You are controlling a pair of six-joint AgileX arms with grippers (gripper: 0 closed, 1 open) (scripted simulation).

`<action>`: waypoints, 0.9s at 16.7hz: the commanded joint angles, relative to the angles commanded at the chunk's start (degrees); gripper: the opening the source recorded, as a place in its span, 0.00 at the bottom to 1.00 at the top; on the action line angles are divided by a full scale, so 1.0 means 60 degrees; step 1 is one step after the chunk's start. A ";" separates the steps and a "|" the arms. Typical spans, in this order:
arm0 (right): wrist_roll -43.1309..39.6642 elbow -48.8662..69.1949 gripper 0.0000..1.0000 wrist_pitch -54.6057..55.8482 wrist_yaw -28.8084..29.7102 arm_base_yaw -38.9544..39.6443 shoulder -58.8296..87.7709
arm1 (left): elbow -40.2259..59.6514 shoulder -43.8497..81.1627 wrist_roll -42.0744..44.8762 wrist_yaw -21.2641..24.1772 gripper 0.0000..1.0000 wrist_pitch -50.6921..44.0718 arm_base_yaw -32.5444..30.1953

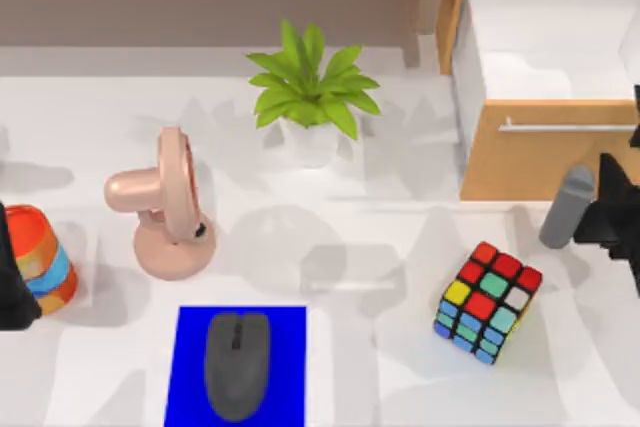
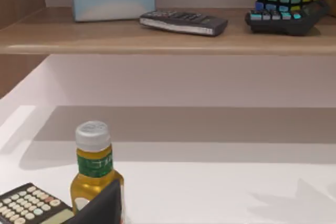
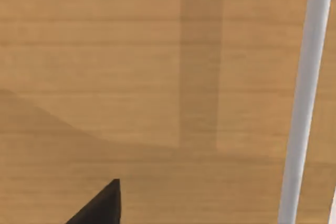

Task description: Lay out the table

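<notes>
On the white table [image 1: 400,377], the right gripper [image 1: 612,215] sits mid-right beside the wooden drawer cabinet [image 1: 530,162]; its finger opening cannot be told.

Bare table [image 1: 380,237] runs through the middle, between the fan [image 1: 165,205] at left and the cube [image 1: 487,301] at right. A plant [image 1: 312,92] blocks the back centre, the open drawer [image 1: 545,97] the back right, and a mouse [image 1: 237,364] on its mat [image 1: 190,367] the front.

White table [image 1: 400,237], blue mat [image 1: 190,367], grey mouse [image 1: 237,364], pink fan [image 1: 165,209], multicoloured cube [image 1: 487,301]
</notes>
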 joint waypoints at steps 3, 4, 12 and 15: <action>-0.0038 0.0150 1.00 -0.0309 0.0188 0.0216 -0.0141 | 0.0000 0.0000 0.0000 0.0000 1.00 0.0000 0.0000; -0.0032 0.0160 1.00 -0.0350 0.0268 0.0290 -0.0178 | 0.0000 0.0000 0.0000 0.0000 1.00 0.0000 0.0000; -0.0030 0.0162 0.70 -0.0356 0.0285 0.0305 -0.0185 | 0.0000 0.0000 0.0000 0.0000 1.00 0.0000 0.0000; -0.0030 0.0162 0.47 -0.0356 0.0285 0.0305 -0.0185 | 0.0000 0.0000 0.0000 0.0000 1.00 0.0000 0.0000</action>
